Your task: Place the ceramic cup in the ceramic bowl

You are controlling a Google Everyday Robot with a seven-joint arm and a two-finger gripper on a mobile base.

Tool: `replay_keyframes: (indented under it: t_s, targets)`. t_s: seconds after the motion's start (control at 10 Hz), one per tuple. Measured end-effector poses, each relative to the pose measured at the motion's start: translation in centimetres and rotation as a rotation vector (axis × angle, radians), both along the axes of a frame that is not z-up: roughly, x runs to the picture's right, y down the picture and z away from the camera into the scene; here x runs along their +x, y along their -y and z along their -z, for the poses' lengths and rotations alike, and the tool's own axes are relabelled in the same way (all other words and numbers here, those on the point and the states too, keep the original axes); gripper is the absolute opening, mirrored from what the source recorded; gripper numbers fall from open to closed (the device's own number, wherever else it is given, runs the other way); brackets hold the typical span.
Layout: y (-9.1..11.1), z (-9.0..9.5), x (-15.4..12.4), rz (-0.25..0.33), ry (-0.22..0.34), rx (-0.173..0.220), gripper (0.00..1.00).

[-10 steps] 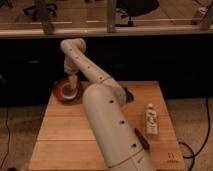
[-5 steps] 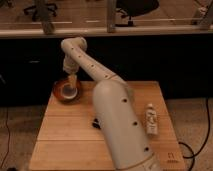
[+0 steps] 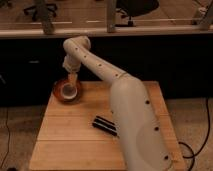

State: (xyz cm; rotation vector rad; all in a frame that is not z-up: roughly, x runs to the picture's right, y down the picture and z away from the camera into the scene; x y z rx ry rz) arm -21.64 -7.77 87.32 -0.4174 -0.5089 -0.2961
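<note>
A wooden desk stands on a speckled floor, in front of a long dark counter front with a pale ledge along its top. Behind the ledge, chair bases and metal posts show on a tiled floor. On the desk, towards its middle, a flat black object lies at a slant, its right end hidden behind the arm. A dark cable runs over the floor at the lower right.

The white arm slants across the view. It rises from the lower right, covers much of the desk's right side, bends at an elbow near the ledge and then drops down to the far left corner of the desk. That bulk hides whatever lies on the right part of the desk.

The bowl, reddish-orange inside with a brown rim, sits at the desk's far left corner, close to the edge. The cup, pale and round, is within the bowl's rim, slightly to the right of its centre, and seen from above with its opening up.

The gripper points down at a tilt over the bowl, its tip meeting the cup's far rim. Whether the fingers are gripping the cup or spread apart cannot be told, nor whether the cup rests on the bowl's bottom or hangs just above it.
</note>
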Motion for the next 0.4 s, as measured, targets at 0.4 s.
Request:
replay_keyframes:
  t_s: [0.4]
  targets:
    - [0.94,1.2,1.16,-0.071,0.004,0.046,0.8]
